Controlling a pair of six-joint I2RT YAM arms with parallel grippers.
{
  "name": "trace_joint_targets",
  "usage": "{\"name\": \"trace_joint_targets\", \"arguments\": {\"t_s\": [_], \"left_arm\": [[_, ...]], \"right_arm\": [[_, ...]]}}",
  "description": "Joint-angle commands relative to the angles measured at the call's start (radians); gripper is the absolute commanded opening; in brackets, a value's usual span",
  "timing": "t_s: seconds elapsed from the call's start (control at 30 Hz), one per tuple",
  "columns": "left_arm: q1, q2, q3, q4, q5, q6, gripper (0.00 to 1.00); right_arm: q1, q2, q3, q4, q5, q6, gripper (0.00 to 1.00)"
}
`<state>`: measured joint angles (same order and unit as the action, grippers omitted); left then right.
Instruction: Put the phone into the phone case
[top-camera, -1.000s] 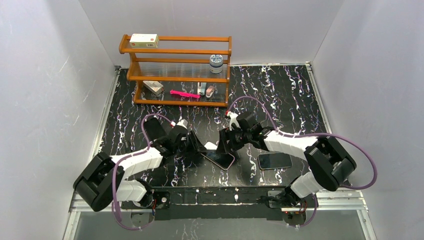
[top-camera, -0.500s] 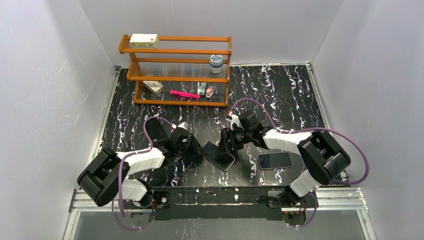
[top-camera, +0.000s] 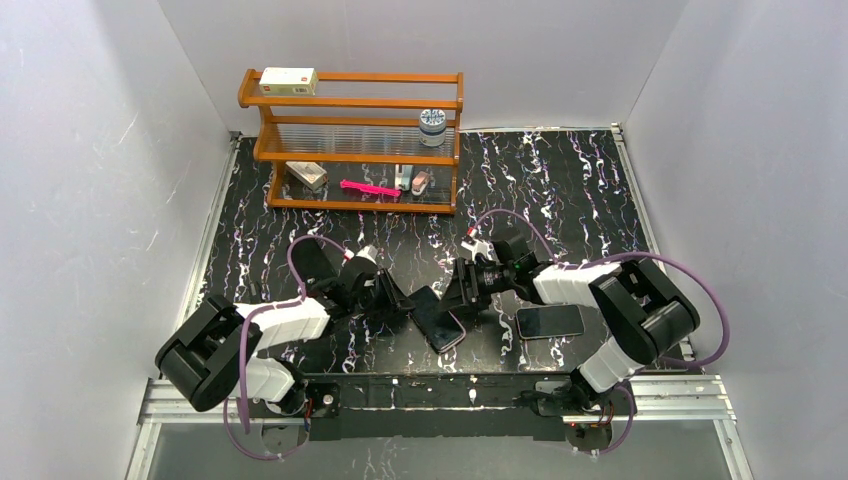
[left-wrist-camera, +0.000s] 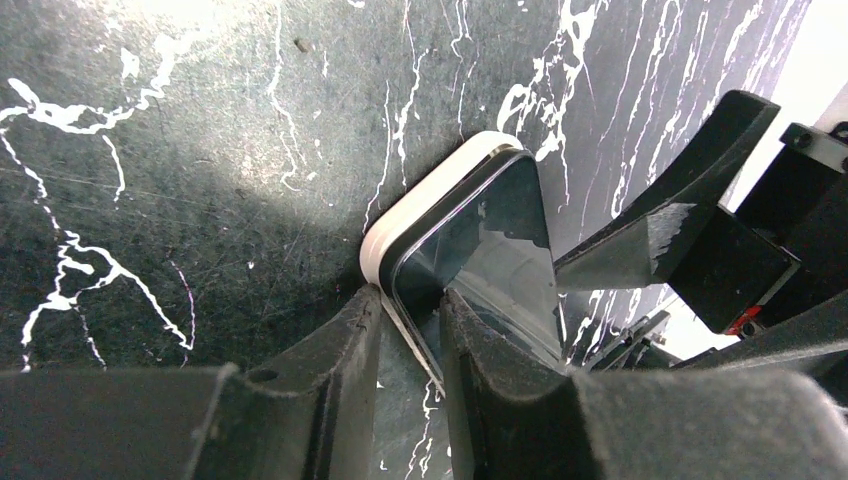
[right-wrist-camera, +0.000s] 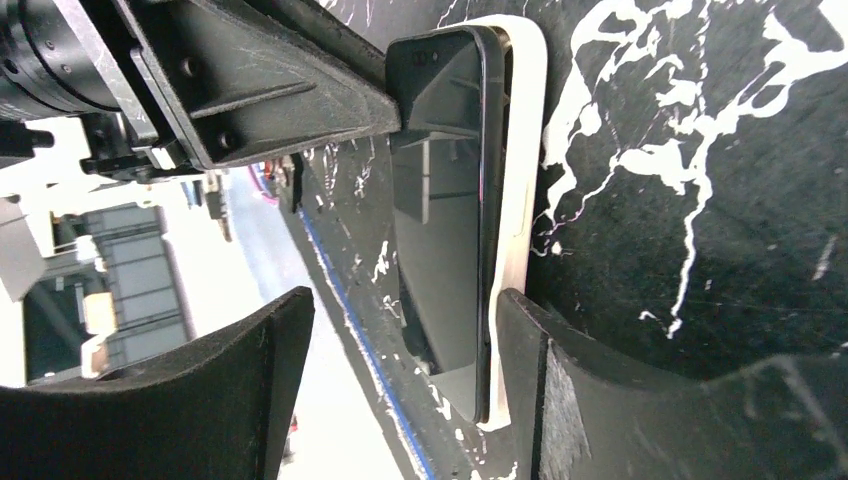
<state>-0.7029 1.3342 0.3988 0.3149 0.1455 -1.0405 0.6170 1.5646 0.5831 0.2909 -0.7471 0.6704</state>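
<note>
Top view: phone (top-camera: 438, 320) lies diagonally on the table (top-camera: 600, 200) near centre, with the left gripper (top-camera: 398, 300) at its far-left end and the right gripper (top-camera: 463, 298) on its right. From there you only get a dark slab with a pinkish rim, so you can't read the fit.

Left wrist view: left gripper (left-wrist-camera: 405, 305) is clamped on one end. One finger is against the corner of the pale phone case (left-wrist-camera: 425, 195), the other flat on the dark screen. A thin silvery edge shows just inside the case rim.

Right wrist view: right gripper (right-wrist-camera: 400, 310) has its fingers spread wide. One touches the case's outer edge, the other stands clear of the phone. Only this view shows the case as a wide pale band along one long side. The phone looks tilted against it, not flush. The left arm's finger presses on the far end.

Top view only: second dark slab (top-camera: 549, 321) lies flat just right of the right gripper, apart from both. Wooden rack (top-camera: 350, 140) stands at the back, just left of centre.
</note>
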Motion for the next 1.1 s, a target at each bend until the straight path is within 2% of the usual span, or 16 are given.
{"name": "trace_joint_targets", "arguments": {"t_s": [0.0,0.17,0.23,0.37,0.57,0.77,0.87,1.07], "left_arm": [[-0.033,0.013,-0.031,0.070,0.086,-0.030,0.22],[-0.033,0.010,-0.031,0.080,0.098,-0.037,0.20],[-0.035,0.003,-0.036,0.080,0.100,-0.048,0.20],[-0.035,-0.023,-0.044,0.075,0.104,-0.066,0.22],[-0.035,-0.056,-0.025,0.027,0.113,-0.075,0.32],[-0.040,-0.066,-0.009,-0.019,0.121,-0.086,0.37],[-0.041,-0.050,-0.006,-0.020,0.120,-0.089,0.25],[-0.051,-0.003,0.018,-0.024,0.111,-0.089,0.21]], "right_arm": [[0.017,0.028,0.045,0.261,-0.169,0.129,0.73],[0.015,0.047,0.029,0.393,-0.129,0.243,0.72],[0.014,0.044,0.022,0.382,-0.081,0.260,0.71],[0.014,0.015,0.025,0.251,0.021,0.223,0.71],[0.015,-0.063,0.051,-0.032,0.145,0.053,0.77],[0.015,-0.058,0.058,-0.109,0.157,-0.003,0.79],[0.016,-0.038,0.052,-0.113,0.158,-0.018,0.80],[0.029,0.015,0.079,-0.171,0.165,-0.057,0.80]]}}
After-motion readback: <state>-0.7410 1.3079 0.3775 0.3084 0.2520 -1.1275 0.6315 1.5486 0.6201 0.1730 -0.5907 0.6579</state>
